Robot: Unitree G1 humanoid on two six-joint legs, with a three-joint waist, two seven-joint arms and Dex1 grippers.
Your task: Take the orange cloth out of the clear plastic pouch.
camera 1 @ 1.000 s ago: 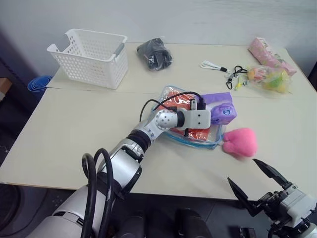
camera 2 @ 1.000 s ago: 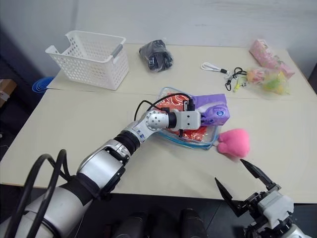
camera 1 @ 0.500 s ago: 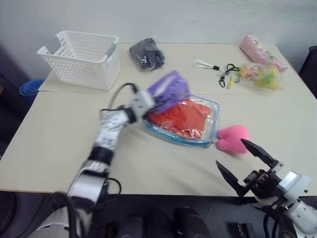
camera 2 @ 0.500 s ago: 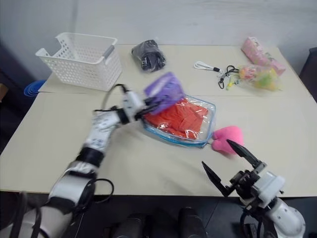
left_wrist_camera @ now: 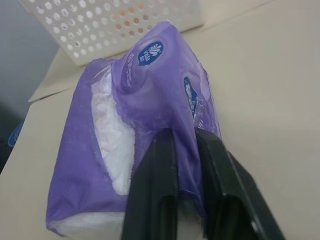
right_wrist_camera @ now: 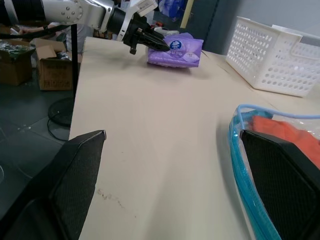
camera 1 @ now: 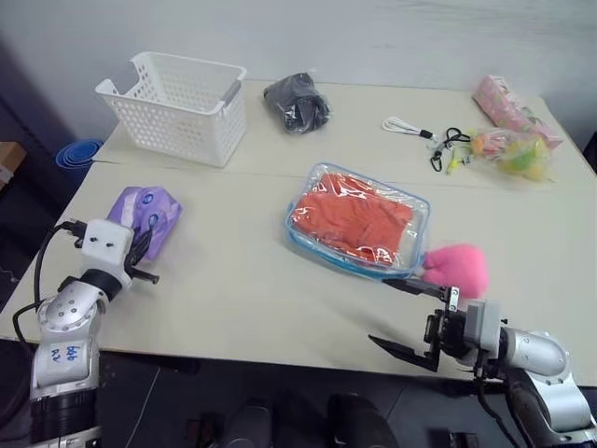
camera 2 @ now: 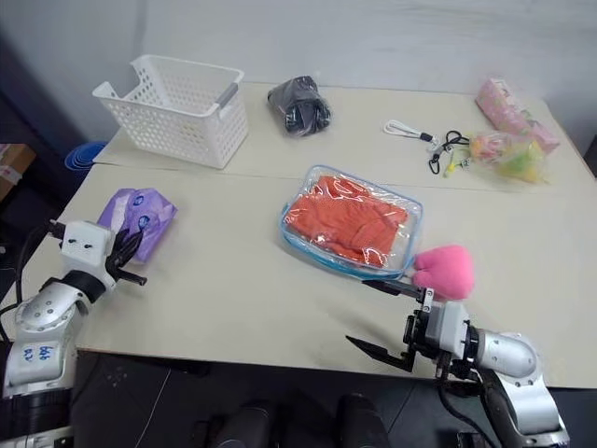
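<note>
The clear plastic pouch lies flat mid-table with the orange cloth inside it. At the table's left side, my left gripper is shut on the wrapper of a purple tissue pack, which rests on the table. The left wrist view shows the purple film pinched between the fingers. My right gripper stands open at the table's front edge, pointing left, just short of the pouch's near corner. In the right wrist view the pouch's blue edge sits beside one finger.
A pink plush toy touches the pouch's near right corner. A white basket stands back left, a black bundle beside it. Cables and clips, a crinkly bag and a pink package lie back right.
My left arm has lifted the purple tissue pack off the pouch and carried it to the table's left side. My right gripper has turned leftward and come closer to the pouch.
</note>
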